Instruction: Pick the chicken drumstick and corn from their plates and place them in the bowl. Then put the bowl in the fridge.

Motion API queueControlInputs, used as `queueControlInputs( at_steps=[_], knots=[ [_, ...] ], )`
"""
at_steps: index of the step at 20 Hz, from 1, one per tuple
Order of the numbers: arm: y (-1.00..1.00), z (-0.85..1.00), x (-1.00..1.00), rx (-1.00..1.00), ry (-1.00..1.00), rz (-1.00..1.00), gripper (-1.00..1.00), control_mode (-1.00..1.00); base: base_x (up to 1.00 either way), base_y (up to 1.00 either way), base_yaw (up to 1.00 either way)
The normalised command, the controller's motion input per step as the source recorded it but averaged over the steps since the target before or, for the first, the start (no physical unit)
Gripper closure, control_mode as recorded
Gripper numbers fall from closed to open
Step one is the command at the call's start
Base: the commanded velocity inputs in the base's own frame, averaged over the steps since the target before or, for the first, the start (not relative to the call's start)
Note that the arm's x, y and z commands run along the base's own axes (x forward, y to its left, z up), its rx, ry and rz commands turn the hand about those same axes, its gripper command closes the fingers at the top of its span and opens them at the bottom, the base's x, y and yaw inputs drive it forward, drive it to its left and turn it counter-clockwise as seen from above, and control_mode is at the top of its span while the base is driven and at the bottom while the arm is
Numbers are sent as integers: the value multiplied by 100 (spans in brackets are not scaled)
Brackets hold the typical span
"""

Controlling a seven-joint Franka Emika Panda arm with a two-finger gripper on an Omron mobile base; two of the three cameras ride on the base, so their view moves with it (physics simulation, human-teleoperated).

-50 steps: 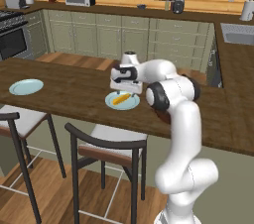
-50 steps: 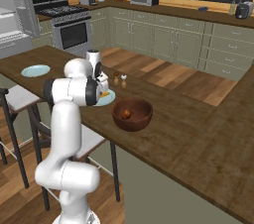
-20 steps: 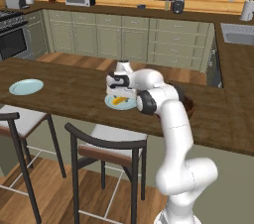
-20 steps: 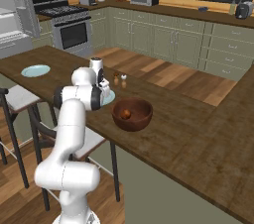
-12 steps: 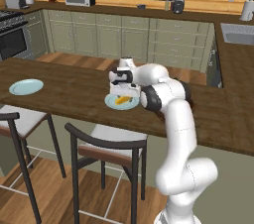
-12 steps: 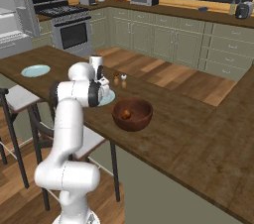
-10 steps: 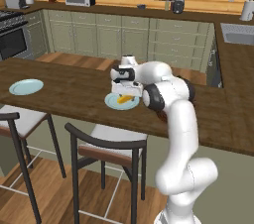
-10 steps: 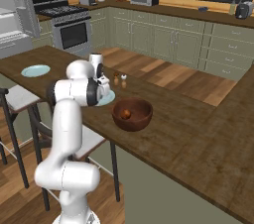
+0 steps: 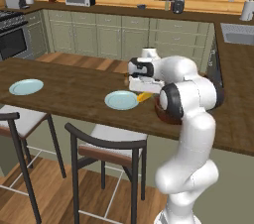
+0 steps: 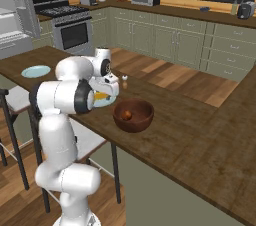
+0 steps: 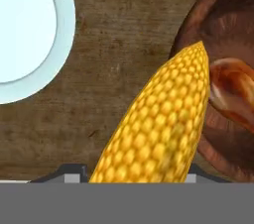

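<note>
Now gripper (image 9: pixel 144 95) pinching corn (image 11: pixel 161 128), mid-frame in hand view, tip over bowl (image 11: pixel 218 29) rim at right. Chicken drumstick (image 11: pixel 232 91) probably inside bowl. Plate (image 11: pixel 25 29) upper left, second plate (image 9: pixel 26 86) far left on counter (image 9: pixel 74 94).

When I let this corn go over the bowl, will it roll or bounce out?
Probably it stays in: the bowl is deep and high-walled. The corn looks stiff and rounded, so it may roll down against the drumstick. Its tip barely reaches the rim, so dropping now risks the counter.
</note>
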Motion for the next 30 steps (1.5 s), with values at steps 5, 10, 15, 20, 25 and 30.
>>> queueControlInputs(
  at_steps=[5,10,15,20,25,30],
  knots=[
    [-76,61,-100,0,-5,17,100,-100,0,0,0],
    [-80,32,-62,0,1,24,100,-100,0,0,0],
    [-81,13,-20,0,21,33,100,-100,0,0,0],
    [-49,-2,31,4,23,33,100,-100,0,0,0],
    [-2,-22,72,15,12,16,100,-100,0,0,0],
    [-1,-37,31,6,-2,4,100,-100,0,0,0]
  ],
)
